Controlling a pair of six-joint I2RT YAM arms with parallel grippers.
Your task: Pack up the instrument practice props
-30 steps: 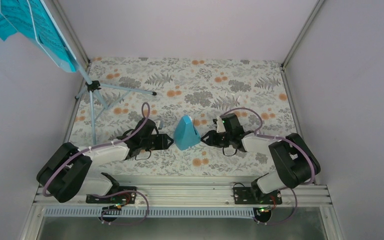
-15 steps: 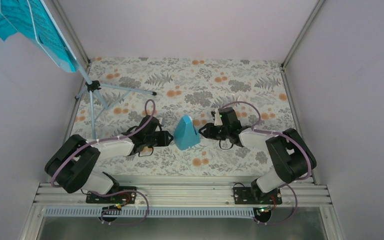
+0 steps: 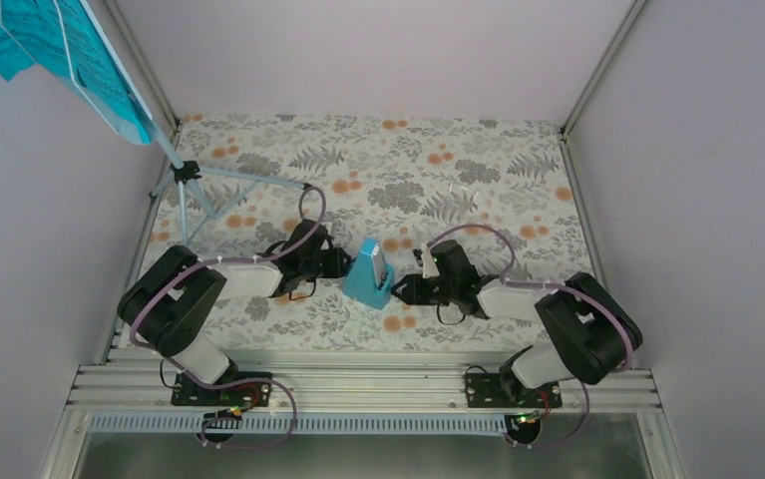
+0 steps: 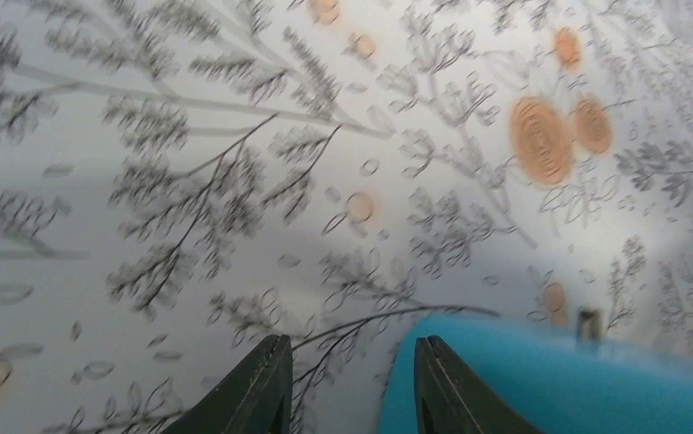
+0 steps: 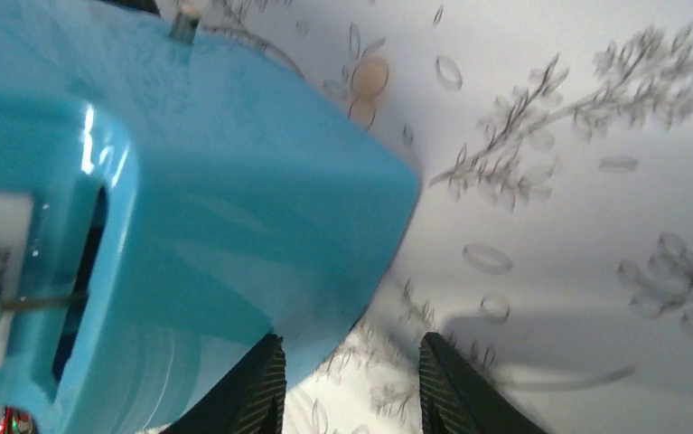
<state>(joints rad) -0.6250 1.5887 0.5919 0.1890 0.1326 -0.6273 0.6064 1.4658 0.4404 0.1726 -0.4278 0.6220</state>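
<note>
Left gripper (image 3: 341,263) narrowly parted, nothing held, just left of metronome (image 3: 370,277). Right gripper (image 3: 406,288) likewise narrowly parted, empty, just right of it. Metronome sat on floral cloth (image 3: 478,150) between them.

Turquoise-blue metronome (image 3: 370,281) with whitish face; tablecloth (image 3: 478,170), white with grey foliage and orange blossoms; turquoise music pages (image 3: 19,35); pale blue stand (image 3: 248,178); pale lilac walls (image 3: 378,50).

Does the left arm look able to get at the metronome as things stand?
Probably yes: the left end effector sits right beside the metronome, nothing between them; the right end effector flanks the other side.
</note>
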